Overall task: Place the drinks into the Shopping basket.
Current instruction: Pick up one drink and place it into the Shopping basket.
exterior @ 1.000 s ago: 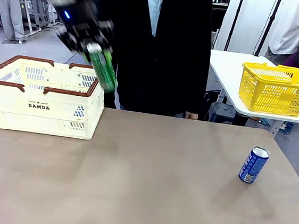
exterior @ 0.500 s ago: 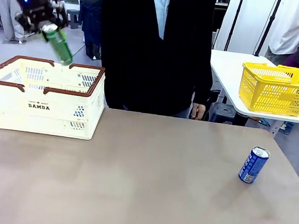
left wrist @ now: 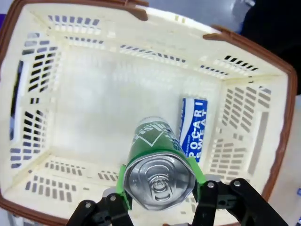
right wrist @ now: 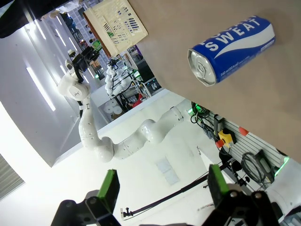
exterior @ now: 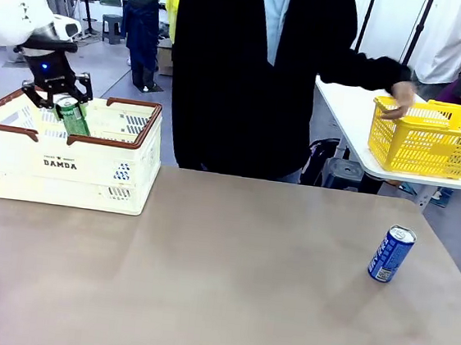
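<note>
My left gripper is shut on the green can and holds it tilted, its lower half below the brown rim of the Shopping basket. From the left wrist, the green can shows its silver top between the green pads, above the basket's cream floor. The blue can stands slightly tilted at the table's right side. The right wrist camera has that blue can ahead of my right gripper, which is open and well apart from it.
A blue and white "POCARI SWEAT" can lies on the basket floor near one wall. A person in a dark jacket stands at the far edge, one hand on a yellow basket on a side table.
My left gripper carried the green can left over the basket, then lowered it partly inside. The person's arm has reached out to the yellow basket. The blue can has not moved.
</note>
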Controlling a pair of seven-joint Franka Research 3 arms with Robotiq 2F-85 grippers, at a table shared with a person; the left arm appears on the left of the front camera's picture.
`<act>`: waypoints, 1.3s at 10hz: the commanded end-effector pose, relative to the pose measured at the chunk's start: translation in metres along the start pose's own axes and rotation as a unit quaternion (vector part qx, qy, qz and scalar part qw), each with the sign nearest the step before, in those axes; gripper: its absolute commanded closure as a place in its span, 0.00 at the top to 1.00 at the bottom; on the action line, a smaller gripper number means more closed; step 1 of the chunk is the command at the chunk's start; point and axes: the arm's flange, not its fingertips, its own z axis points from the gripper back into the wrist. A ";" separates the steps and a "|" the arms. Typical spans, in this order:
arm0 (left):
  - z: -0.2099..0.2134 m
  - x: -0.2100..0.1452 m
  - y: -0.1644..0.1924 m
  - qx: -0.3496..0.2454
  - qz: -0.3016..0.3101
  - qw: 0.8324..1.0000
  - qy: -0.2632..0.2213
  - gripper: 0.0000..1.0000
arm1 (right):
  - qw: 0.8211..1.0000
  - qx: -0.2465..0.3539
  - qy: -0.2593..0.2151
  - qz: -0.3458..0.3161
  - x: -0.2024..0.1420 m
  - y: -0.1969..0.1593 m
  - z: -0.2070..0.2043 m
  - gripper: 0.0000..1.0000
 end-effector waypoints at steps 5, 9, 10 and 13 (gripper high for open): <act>-0.025 -0.005 -0.020 0.019 -0.147 0.987 -0.060 0.00 | 1.000 -0.002 -0.005 -0.005 -0.003 0.002 -0.003 1.00; -0.071 -0.013 -0.023 0.082 -0.170 0.981 -0.046 0.00 | 1.000 -0.002 -0.005 -0.005 -0.003 0.002 -0.003 1.00; -0.082 -0.015 -0.024 0.086 -0.170 0.981 -0.039 0.00 | 1.000 -0.002 -0.005 -0.005 -0.003 0.002 -0.003 1.00; -0.093 -0.014 -0.027 0.089 -0.167 0.981 -0.028 0.68 | 1.000 -0.002 -0.005 -0.005 -0.003 0.002 -0.003 1.00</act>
